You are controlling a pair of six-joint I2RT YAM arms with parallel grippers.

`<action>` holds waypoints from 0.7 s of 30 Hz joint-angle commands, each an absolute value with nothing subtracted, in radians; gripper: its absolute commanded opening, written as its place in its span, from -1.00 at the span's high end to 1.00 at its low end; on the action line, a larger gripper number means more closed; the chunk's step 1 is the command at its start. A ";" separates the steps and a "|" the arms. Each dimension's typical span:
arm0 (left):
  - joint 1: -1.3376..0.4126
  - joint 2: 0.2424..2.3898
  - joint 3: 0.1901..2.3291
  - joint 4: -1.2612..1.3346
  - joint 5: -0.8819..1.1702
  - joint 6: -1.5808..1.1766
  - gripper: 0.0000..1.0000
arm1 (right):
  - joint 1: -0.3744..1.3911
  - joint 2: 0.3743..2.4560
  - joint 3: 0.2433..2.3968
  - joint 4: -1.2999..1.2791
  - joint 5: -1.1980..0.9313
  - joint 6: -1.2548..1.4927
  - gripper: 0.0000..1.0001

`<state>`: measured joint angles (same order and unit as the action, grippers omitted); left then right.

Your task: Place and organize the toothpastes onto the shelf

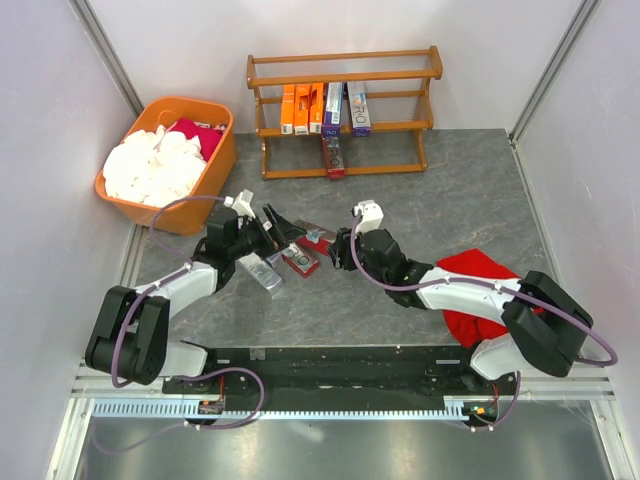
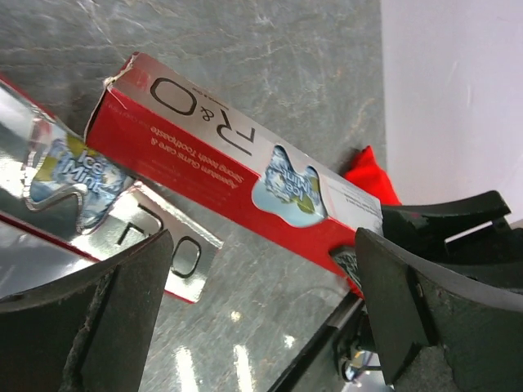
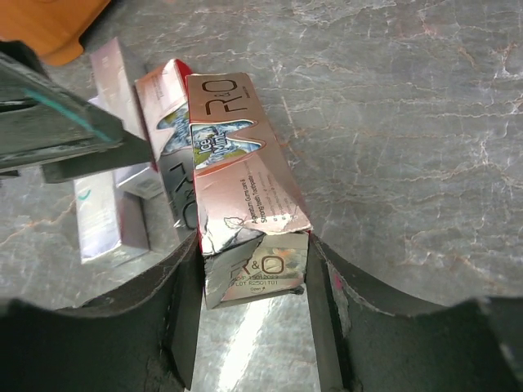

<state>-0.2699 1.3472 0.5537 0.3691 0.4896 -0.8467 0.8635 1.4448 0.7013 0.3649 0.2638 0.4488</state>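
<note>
In front of the shelf (image 1: 400, 66), out on the grey tabletop (image 1: 450, 200) and level with the shelf's left half, the right gripper (image 3: 255, 269) is clamped on one short end of a red-and-silver carton (image 3: 241, 163). One finger presses against each long side, and the rest of the carton runs straight out past the fingertips, away from the wrist. Whether its far end rests on the tabletop cannot be told. The left gripper (image 2: 263, 245) faces it from the opposite side with its jaws spread wide and nothing between them. The same carton lies just ahead of its fingertips, crossing the gap at a slant. A little farther from the shelf, a second red-and-silver carton (image 1: 299, 260) and a silver-grey carton (image 1: 260, 272) lie flat on the tabletop, side by side beneath the left gripper. On the shelf's middle tier stand orange cartons (image 1: 301, 108) and, to their right, purple-and-white cartons (image 1: 346, 108). One red carton (image 1: 333, 157) stands on the bottom tier below them.
</note>
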 commanded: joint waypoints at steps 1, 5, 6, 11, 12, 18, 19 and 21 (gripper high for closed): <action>-0.268 1.376 0.534 0.515 0.569 -0.937 -0.99 | 0.893 1.382 0.678 0.411 0.307 0.485 0.36; -0.267 1.387 0.525 0.561 0.587 -0.960 -0.99 | 0.903 1.355 0.657 0.417 0.347 0.498 0.39; -0.268 1.388 0.520 0.569 0.591 -0.968 -0.99 | 0.907 1.345 0.652 0.420 0.354 0.502 0.39; -0.270 1.416 0.512 0.623 0.615 -1.009 -0.99 | 0.920 1.290 0.634 0.430 0.412 0.514 0.40; -0.271 1.420 0.511 0.643 0.626 -1.014 -0.99 | 0.928 1.284 0.632 0.430 0.426 0.515 0.41; -0.282 1.463 0.506 0.693 0.650 -1.055 -0.99 | 0.956 1.240 0.615 0.451 0.474 0.535 0.41; -0.285 1.468 0.506 0.715 0.652 -1.069 -0.99 | 0.960 1.233 0.609 0.459 0.479 0.537 0.41; -0.287 1.491 0.503 0.742 0.664 -1.084 -0.99 | 0.976 1.229 0.609 0.468 0.483 0.537 0.41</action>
<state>-0.2775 1.4597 0.5163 0.6296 0.6163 -1.0222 0.9512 1.2682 0.6147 0.3656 0.4313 0.5129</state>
